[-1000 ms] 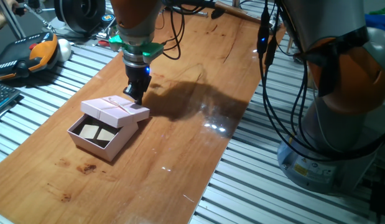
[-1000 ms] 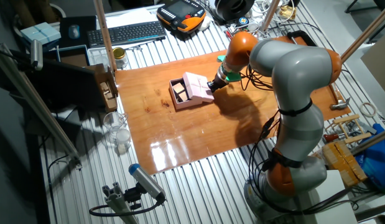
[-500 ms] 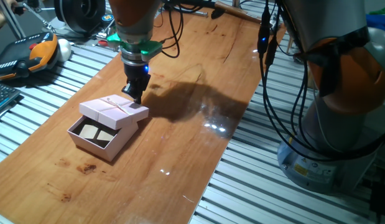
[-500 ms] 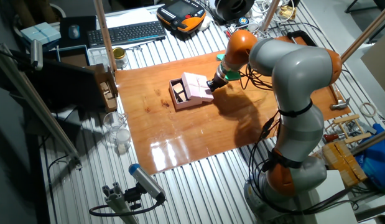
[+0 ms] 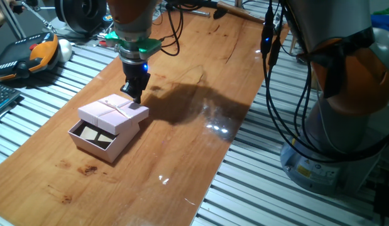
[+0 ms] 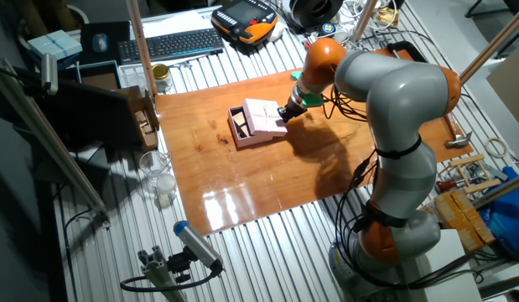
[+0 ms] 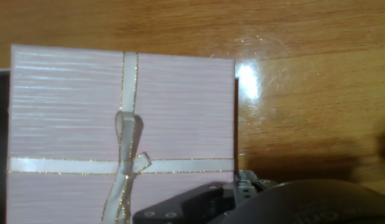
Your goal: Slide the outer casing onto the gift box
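The outer casing (image 5: 112,113) lies half over the gift box (image 5: 101,142), its rear edge at the jaws, which are fully shut.

flat pale pink cardboard lid with crossed ribbon (image 5: 112,112) lies on square pale pink cardboard tray (image 5: 122,142), covering most of it; strip of tray interior with tan squares (image 5: 97,134) open on side away from tool (image 5: 133,96). tool sits at lid's rear edge, blocking approach there. wooden counter (image 5: 200,94) bare in front of tray and to arm-base side: free passage. orange-black handheld pendant (image 5: 37,53) and black keyboard (image 6: 171,44) lie off counter, well apart.
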